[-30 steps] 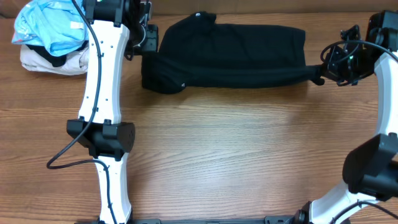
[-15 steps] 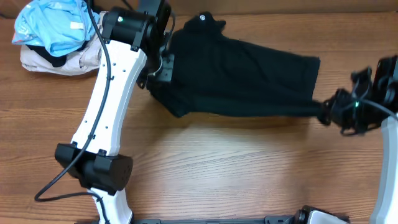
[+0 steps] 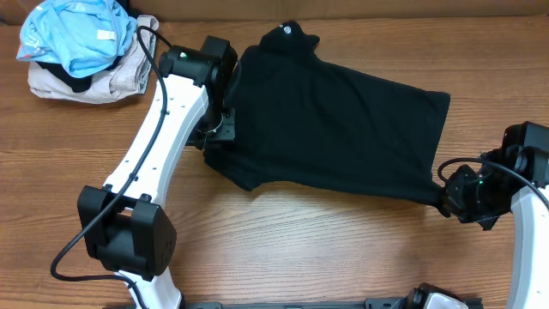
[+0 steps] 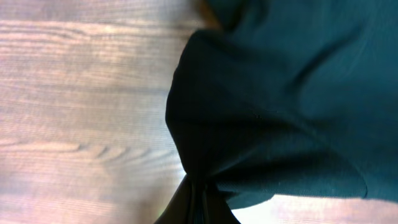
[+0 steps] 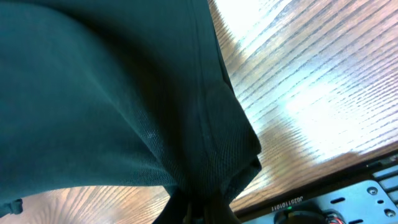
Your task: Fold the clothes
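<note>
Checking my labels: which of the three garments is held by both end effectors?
The black shirt, stretched between the left end effector and the right end effector; the light blue garment and beige garment sit piled apart, untouched.

Wood-grain table [image 3: 326, 249] is carrying everything. Black shirt [image 3: 334, 129] is lying spread out and skewed on it, with the wood showing all round. Beige garment [image 3: 111, 84] is sitting crumpled well to the left of the shirt, toward the far edge (light blue garment [image 3: 73, 39] is piled on top of the beige one, further from the shirt).
</note>
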